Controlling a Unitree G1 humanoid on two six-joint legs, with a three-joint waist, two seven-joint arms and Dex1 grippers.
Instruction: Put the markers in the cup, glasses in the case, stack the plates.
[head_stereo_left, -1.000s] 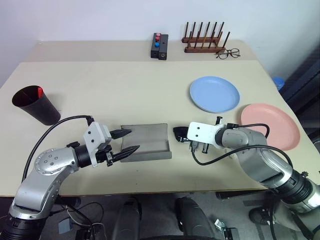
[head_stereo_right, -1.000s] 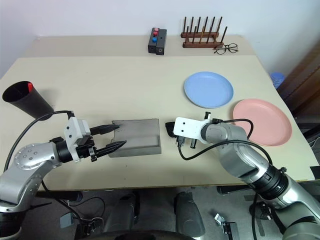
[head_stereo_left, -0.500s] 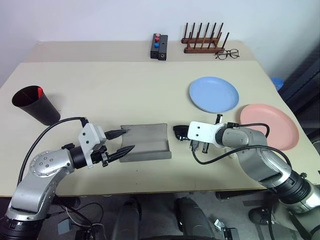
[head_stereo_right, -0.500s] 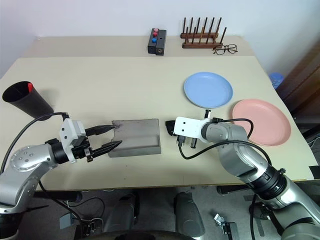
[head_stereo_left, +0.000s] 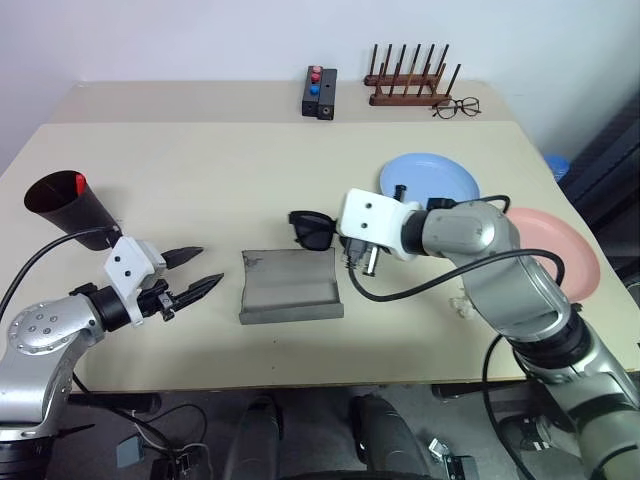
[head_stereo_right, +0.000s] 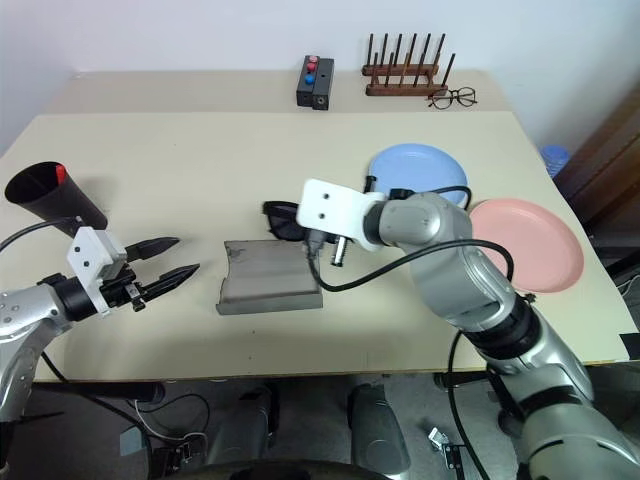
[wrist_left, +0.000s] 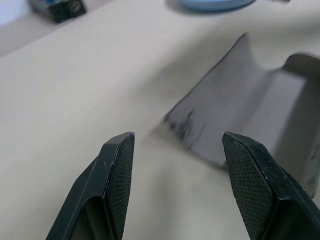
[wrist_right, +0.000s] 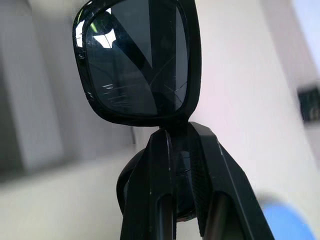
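Right arm (head_stereo_left: 345, 240) raised, sunglasses (head_stereo_left: 312, 228) over case (head_stereo_left: 290, 285)

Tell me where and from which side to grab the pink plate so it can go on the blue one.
Grip the pink plate by its raised rim, probably the edge nearest the robot's right side. It lies flat on the table, so the end effector's fingers need to straddle the lip from the outside rather than press down on the shallow middle. It rests apart from the blue plate.

The markers (head_stereo_left: 79, 183) show just a red tip inside the cup (head_stereo_left: 68, 209), the rest hidden.
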